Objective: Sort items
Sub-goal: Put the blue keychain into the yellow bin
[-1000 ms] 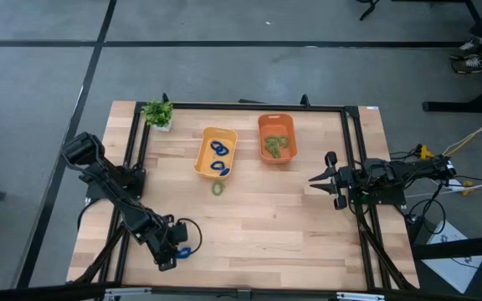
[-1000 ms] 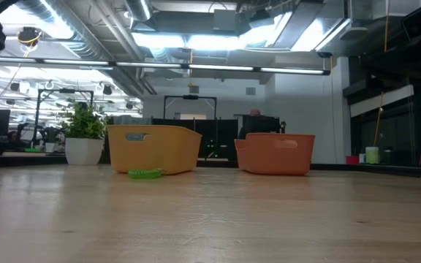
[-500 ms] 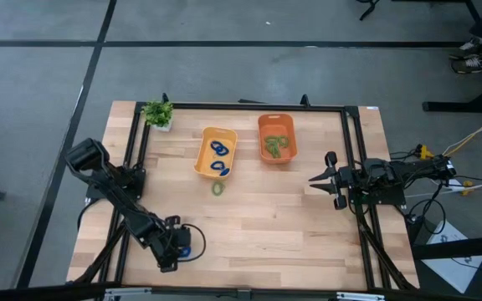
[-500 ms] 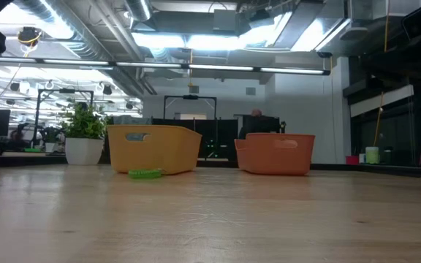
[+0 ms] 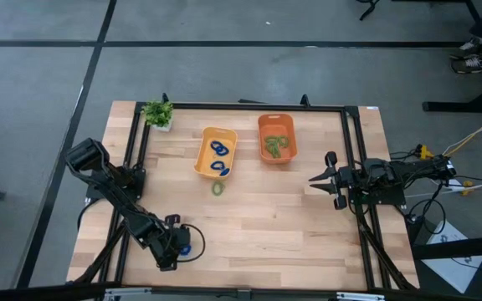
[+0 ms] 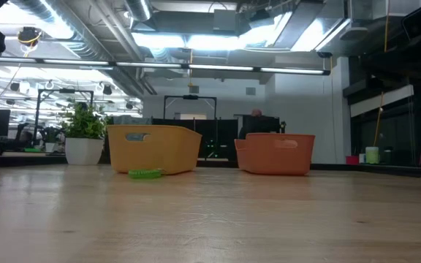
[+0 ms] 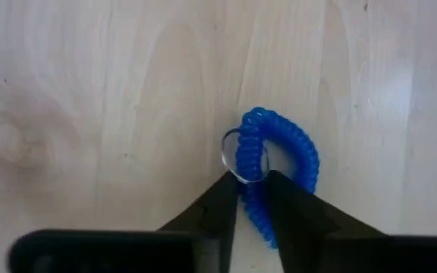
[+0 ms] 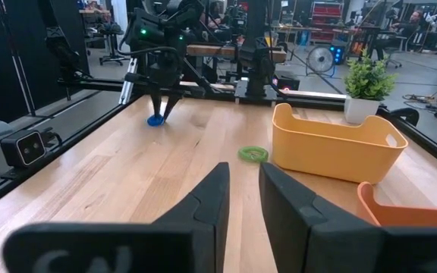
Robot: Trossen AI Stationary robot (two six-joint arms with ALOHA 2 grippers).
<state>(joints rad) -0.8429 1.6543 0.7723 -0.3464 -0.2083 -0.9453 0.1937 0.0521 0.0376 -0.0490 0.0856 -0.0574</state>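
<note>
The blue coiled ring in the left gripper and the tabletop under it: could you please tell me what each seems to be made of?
The blue coiled ring looks like glossy spiral plastic cord, with a clear loop on it; the left gripper pinches it. The tabletop looks like pale matte wood, judging by its grain and a knot.

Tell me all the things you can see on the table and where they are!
Yellow-orange tray: one, middle of the table toward the back, with blue rings inside.
Orange tray: one, right of the yellow-orange one, with green rings inside.
Green ring: one, loose on the wood just in front of the yellow-orange tray.
Blue ring: one, coiled, near the front left corner, pinched by the left claw.
Plant: one, leafy green in a white pot, back left corner.
Table: one, light wood.
Left claw: dark, front left, shut on the blue ring.
Right claw: dark, waiting at the right side, holding nothing.
</note>
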